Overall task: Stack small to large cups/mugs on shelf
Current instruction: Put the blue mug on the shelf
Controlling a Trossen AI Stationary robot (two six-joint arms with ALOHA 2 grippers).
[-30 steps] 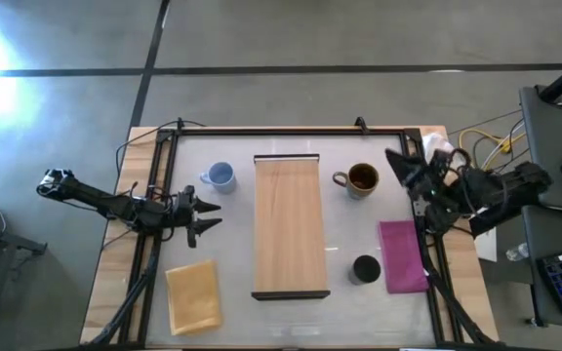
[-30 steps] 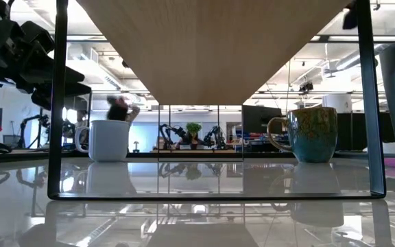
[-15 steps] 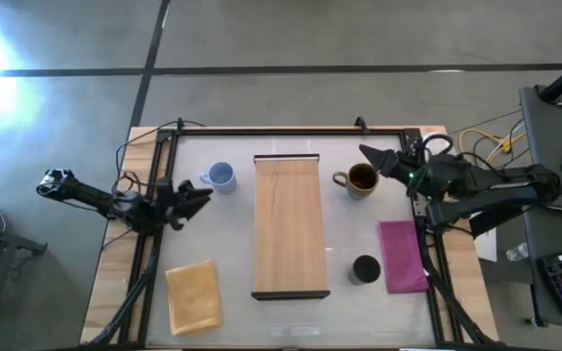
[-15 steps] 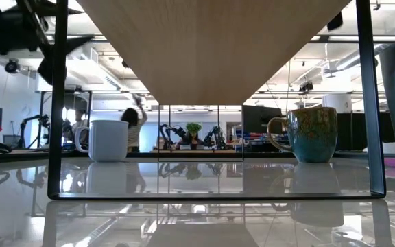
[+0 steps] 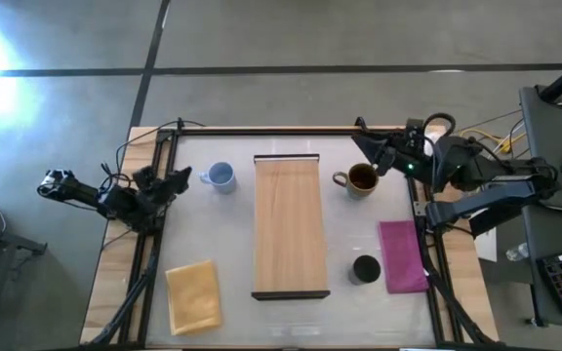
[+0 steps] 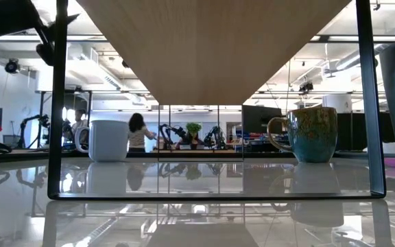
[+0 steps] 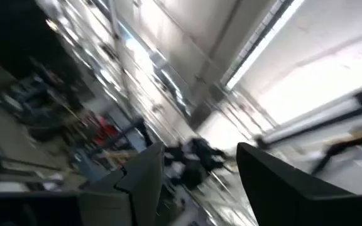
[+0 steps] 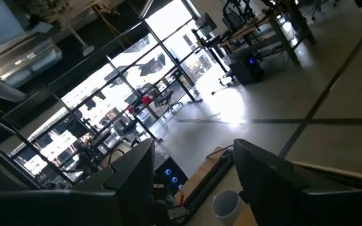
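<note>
The light-blue mug [image 5: 220,176] stands on the table left of the shelf [image 5: 288,226], a long light-wood board on dark legs. The brown mug [image 5: 361,179] stands right of the shelf. The black cup [image 5: 366,269] stands near the shelf's near right corner. In the low view the mugs [image 6: 108,140] [image 6: 314,134] stand upright on their bases. My left gripper [image 5: 177,179] is open and empty, left of the light-blue mug, raised and tipped upward. My right gripper [image 5: 366,153] is open and empty, above the table just beyond the brown mug.
A magenta cloth [image 5: 401,255] lies right of the black cup. A yellow cloth [image 5: 193,297] lies at the near left. A black frame [image 5: 291,130] borders the table. A person [image 6: 137,130] moves in the room far behind.
My left gripper has drawn back toward the table's left and far edges, risen and tipped upward. My right gripper has swung from the right edge toward the brown mug and the far edge. The mugs, cup and shelf have stayed in place.
</note>
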